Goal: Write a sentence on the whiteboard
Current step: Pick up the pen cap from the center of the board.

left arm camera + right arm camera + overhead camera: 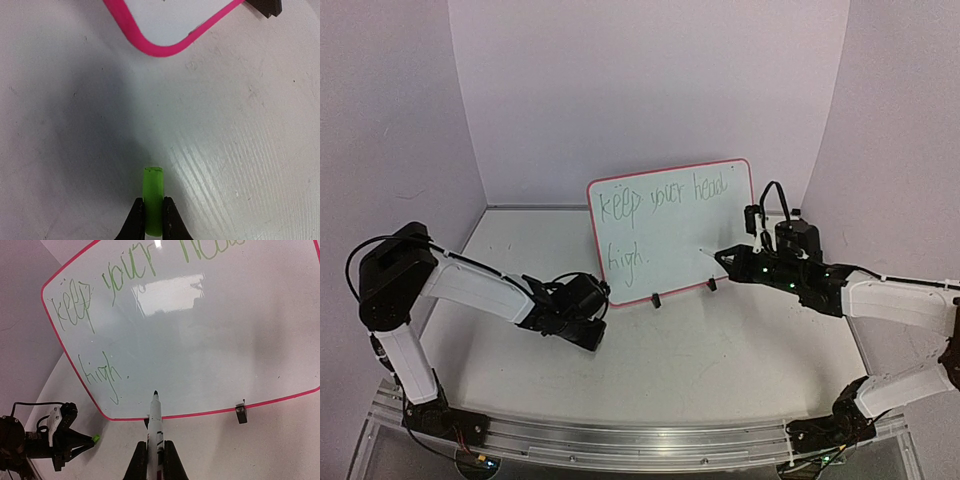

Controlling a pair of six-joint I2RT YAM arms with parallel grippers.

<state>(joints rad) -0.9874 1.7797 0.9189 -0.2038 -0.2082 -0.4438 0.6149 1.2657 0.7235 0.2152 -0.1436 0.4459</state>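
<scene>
- Pale lilac walls [650, 80] close round a white desk [740, 350], a plain backdrop that keeps the green lettering [665, 198] easy for you to read.
- On your left, the left gripper [153, 216] is pinched narrow on a small green cap [153, 182]. It sits low over the desk, just short of the board's lower left corner. I judge it waits there so the cap is out of the writing arm's way yet ready for closing the pen.
- In the middle, toward the back of the desk, the whiteboard [690, 235] stands propped on two black clip feet [657, 299]. It leans back a little with its face toward the arms, so a pen tip can reach it. It reads "keep your head" along the top and "high." below at the left.
- On your right, the right gripper [155, 452] is closed on a marker [155, 422], with the barrel running out between the fingers. The tip points at the blank area just right of "high."; whether it touches the board, you cannot tell.
- That full stop suggests your sentence is complete, so capping the marker looks like what remains.
</scene>
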